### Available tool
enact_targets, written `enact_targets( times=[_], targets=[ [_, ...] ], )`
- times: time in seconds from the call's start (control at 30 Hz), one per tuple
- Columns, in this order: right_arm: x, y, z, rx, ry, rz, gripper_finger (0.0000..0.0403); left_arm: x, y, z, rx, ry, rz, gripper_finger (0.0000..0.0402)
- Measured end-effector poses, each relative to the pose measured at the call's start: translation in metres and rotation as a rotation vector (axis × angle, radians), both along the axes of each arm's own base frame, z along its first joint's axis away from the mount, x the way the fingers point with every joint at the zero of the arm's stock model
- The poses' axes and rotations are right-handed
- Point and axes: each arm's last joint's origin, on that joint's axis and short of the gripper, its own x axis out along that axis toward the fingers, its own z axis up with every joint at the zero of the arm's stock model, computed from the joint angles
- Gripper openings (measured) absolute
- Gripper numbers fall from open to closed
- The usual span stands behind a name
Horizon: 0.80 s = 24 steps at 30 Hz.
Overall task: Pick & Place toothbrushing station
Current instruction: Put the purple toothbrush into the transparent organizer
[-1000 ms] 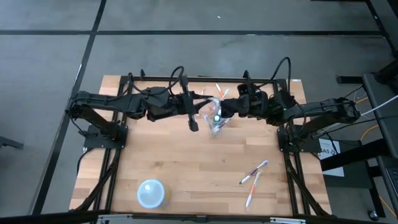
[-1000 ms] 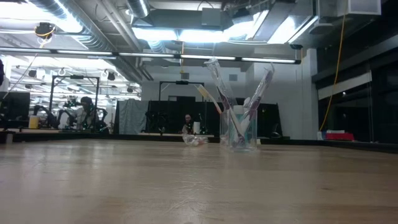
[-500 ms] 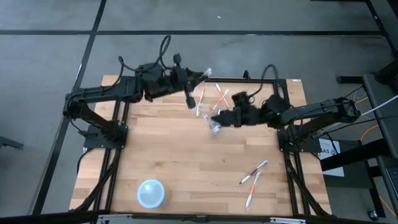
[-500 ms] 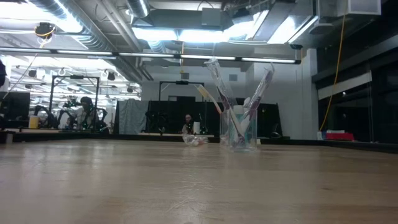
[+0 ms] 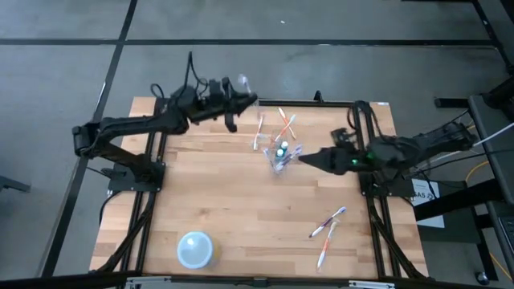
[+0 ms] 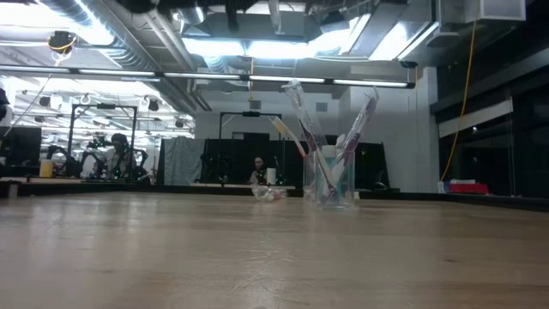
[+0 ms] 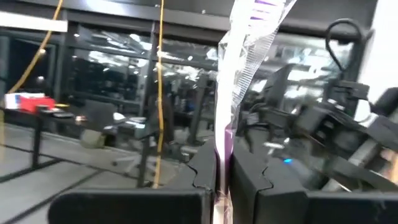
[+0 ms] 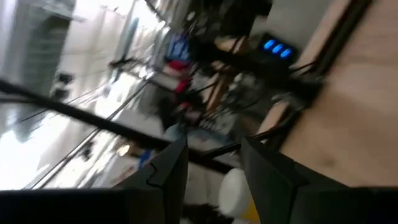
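The clear cup stands on its base at the table's far middle and shows in the low view as well. It holds several white toothbrushes and two teal-capped tubes. My left gripper is over the far edge, left of the cup. It is shut on a wrapped toothbrush with purple accents. My right gripper is just right of the cup, and in the right wrist view it stands open with nothing between its fingers. My left gripper pinches the wrapped toothbrush's lower part between its two fingers. The toothbrush runs on past the fingertips in its clear wrapper. It is lifted clear of the table.
Loose toothbrushes lie at the near right. One more lies beside the cup on its far-left side. A pale blue bowl sits at the near left. Bare wood spreads across the middle. Dark frame rails run along the table's edges.
My left gripper has swung from beside the cup toward the table's far edge and left, rolling as it went and carrying the toothbrush clear. My right gripper has drawn back from the cup toward the table's right edge. The cup has kept its place.
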Motion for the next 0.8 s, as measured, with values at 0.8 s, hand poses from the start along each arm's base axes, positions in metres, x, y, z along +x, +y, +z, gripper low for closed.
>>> enact_targets(
  times=[0.8],
  targets=[
    [-0.026,0.012,0.0,0.101,0.039,-0.178,0.0153,0.11,-0.115,-0.159,0.079,0.239,0.0,0.0016]
  ],
)
